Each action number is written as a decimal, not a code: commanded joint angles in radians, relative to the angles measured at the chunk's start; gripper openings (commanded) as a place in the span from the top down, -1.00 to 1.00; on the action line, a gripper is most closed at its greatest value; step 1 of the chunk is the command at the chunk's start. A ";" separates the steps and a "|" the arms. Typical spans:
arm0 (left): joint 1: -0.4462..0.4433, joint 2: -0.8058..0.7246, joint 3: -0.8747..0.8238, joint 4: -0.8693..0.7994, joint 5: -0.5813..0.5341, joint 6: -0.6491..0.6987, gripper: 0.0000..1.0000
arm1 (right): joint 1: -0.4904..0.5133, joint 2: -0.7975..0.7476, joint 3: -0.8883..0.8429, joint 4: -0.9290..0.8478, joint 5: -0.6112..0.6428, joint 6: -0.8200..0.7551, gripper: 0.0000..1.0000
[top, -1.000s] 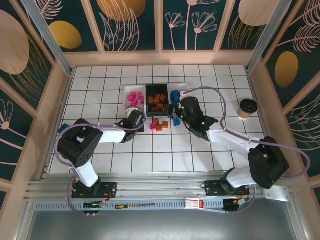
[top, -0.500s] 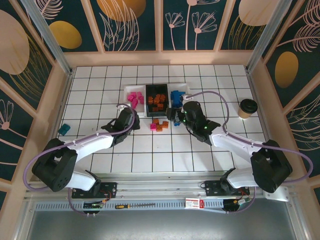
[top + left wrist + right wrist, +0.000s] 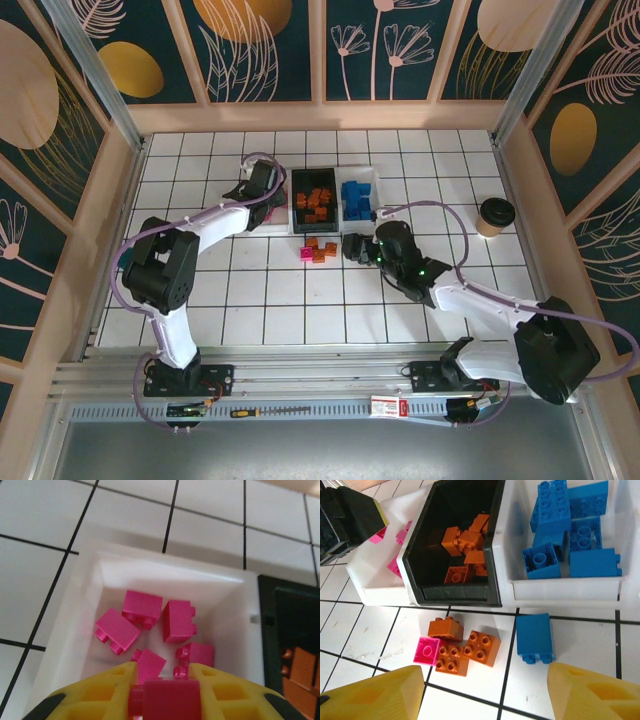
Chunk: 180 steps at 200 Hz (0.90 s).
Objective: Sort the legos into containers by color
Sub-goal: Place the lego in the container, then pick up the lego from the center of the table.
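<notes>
My left gripper (image 3: 162, 680) is shut on a hot pink brick (image 3: 167, 700) and hangs over the left white tray (image 3: 85, 630), which holds several pink bricks (image 3: 177, 621). In the top view it (image 3: 258, 186) sits over that tray. My right gripper (image 3: 485, 692) is open above the floor tiles, its fingers (image 3: 370, 695) wide apart. Ahead of it lie three orange-brown bricks (image 3: 481, 648), one pink brick (image 3: 426, 651) and one blue brick (image 3: 534, 637). The black tray (image 3: 492, 587) holds orange bricks (image 3: 465, 542). The right white tray (image 3: 560, 591) holds blue bricks (image 3: 592, 562).
A tan paper cup (image 3: 494, 215) with a dark lid stands at the right of the tiled floor. The three trays (image 3: 300, 228) sit side by side at mid-back. The loose bricks (image 3: 318, 250) lie just in front of the black tray, beside the right gripper (image 3: 355, 248).
My left gripper has swung from beside the loose bricks back to the left white tray, carrying a pink brick. My right gripper has drawn back from the blue tray towards the near side.
</notes>
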 commanded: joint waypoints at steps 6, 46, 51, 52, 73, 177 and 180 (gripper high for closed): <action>0.000 -0.009 0.008 -0.038 0.001 0.011 0.04 | 0.010 -0.022 -0.039 -0.021 -0.007 0.012 -0.34; -0.001 -0.158 -0.073 0.004 0.087 0.003 -0.53 | 0.009 0.068 -0.020 -0.013 0.021 -0.012 -0.35; -0.002 -0.207 -0.088 0.013 0.106 -0.003 -0.60 | 0.009 0.085 -0.013 -0.008 0.021 -0.017 -0.35; -0.003 -0.213 -0.092 0.015 0.110 -0.004 -0.62 | 0.008 0.088 -0.011 -0.007 0.022 -0.017 -0.35; -0.024 -0.331 -0.185 0.058 0.172 -0.023 -0.88 | 0.003 0.168 0.028 0.005 0.027 -0.038 -0.31; -0.133 -0.744 -0.651 0.127 0.218 -0.142 -0.98 | -0.062 0.516 0.237 0.002 0.082 -0.123 -0.21; -0.135 -0.749 -0.658 0.127 0.221 -0.144 -0.98 | -0.065 0.521 0.240 0.002 0.082 -0.124 -0.20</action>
